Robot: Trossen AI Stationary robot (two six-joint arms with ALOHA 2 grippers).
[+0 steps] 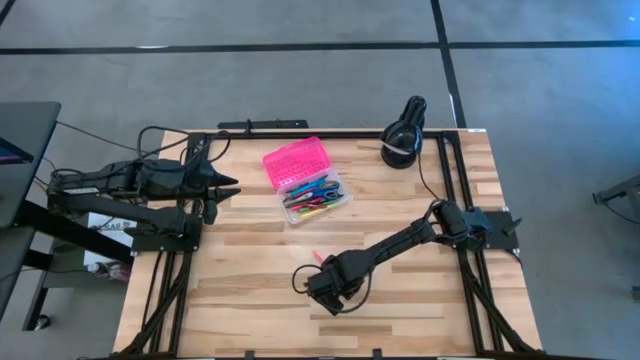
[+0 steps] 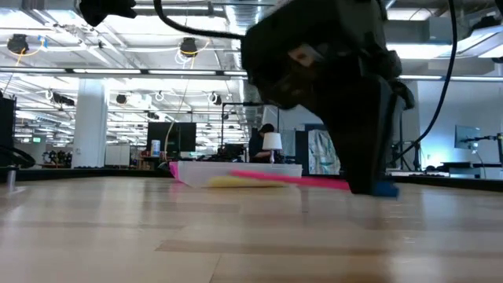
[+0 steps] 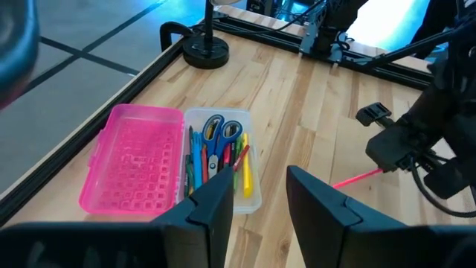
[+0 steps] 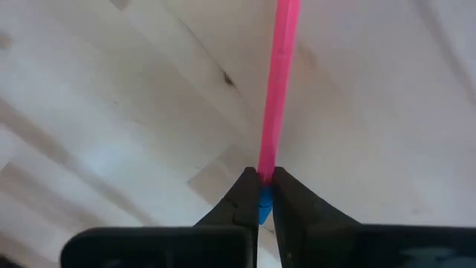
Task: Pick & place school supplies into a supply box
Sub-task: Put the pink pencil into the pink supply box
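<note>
The supply box lies open in mid-table, its pink lid (image 1: 295, 160) flat beside the clear base (image 1: 316, 197), which holds several pens, pencils and blue-handled scissors (image 3: 216, 130). A pink pencil (image 4: 281, 82) with a blue end lies low over the table near the front. My right gripper (image 1: 322, 275) is shut on it and also shows in the low view (image 2: 369, 187). My left gripper (image 3: 256, 201) is open and empty, hovering left of the box (image 1: 225, 185). My right gripper pinches the pink pencil's blue end (image 4: 265, 202) between its two fingertips. The fingers come from above, pointing down, across the pencil. The pencil (image 2: 299, 180) runs away from the fingers toward the box, nearly level at table height; whether it is lifted clear, I cannot tell.
A black round device (image 1: 403, 145) stands at the table's far right, with a cable along the right edge. Black frame rails border the table. Bare wood lies between the box and my right gripper.
</note>
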